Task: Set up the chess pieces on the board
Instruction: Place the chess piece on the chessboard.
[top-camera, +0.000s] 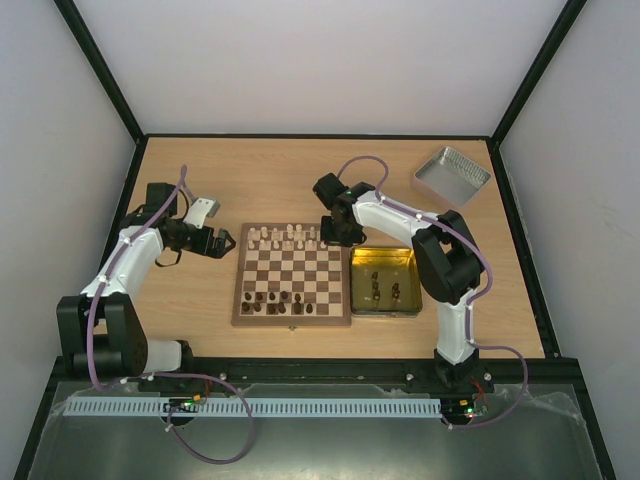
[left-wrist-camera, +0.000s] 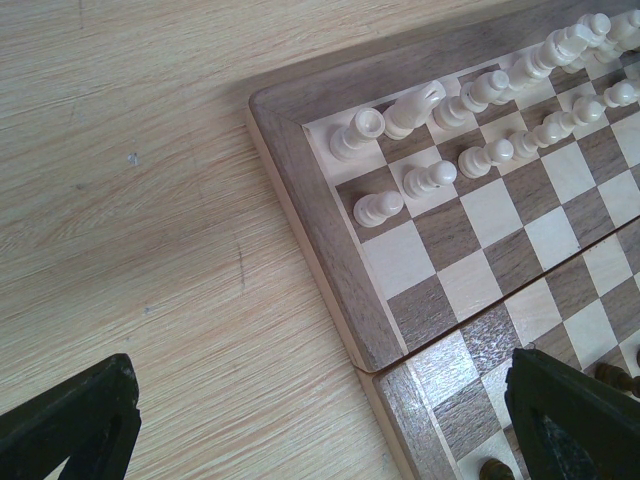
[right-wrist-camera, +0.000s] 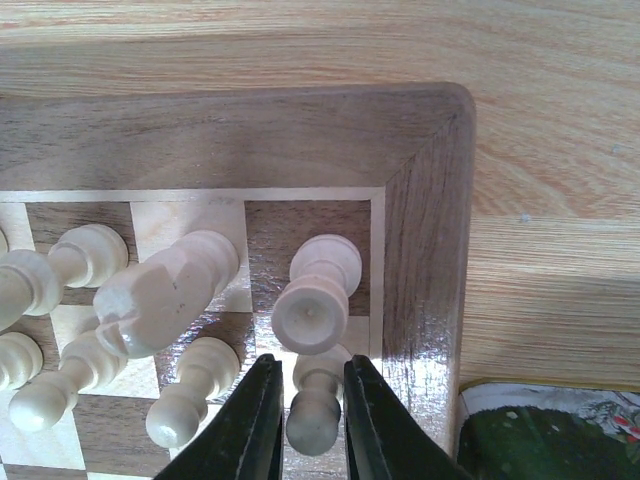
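Note:
The board (top-camera: 293, 320) lies between my arms. Cream chess pieces (top-camera: 285, 238) stand along its far two rows, and dark ones (top-camera: 280, 300) along the near rows. My right gripper (top-camera: 335, 235) is over the far right corner. In the right wrist view it (right-wrist-camera: 312, 375) is partly open around a cream pawn (right-wrist-camera: 315, 420) standing just in front of the corner rook (right-wrist-camera: 312, 310), next to a knight (right-wrist-camera: 160, 295). My left gripper (top-camera: 222, 243) hovers by the board's left edge. In the left wrist view it (left-wrist-camera: 320, 375) is wide open and empty, with cream pieces (left-wrist-camera: 430, 178) beyond.
A yellow tin (top-camera: 381, 252) sits right of the board with several dark pieces (top-camera: 385, 290) in it; its corner shows in the right wrist view (right-wrist-camera: 550, 435). A silver lid (top-camera: 451, 173) lies at the back right. Black frame posts border the table.

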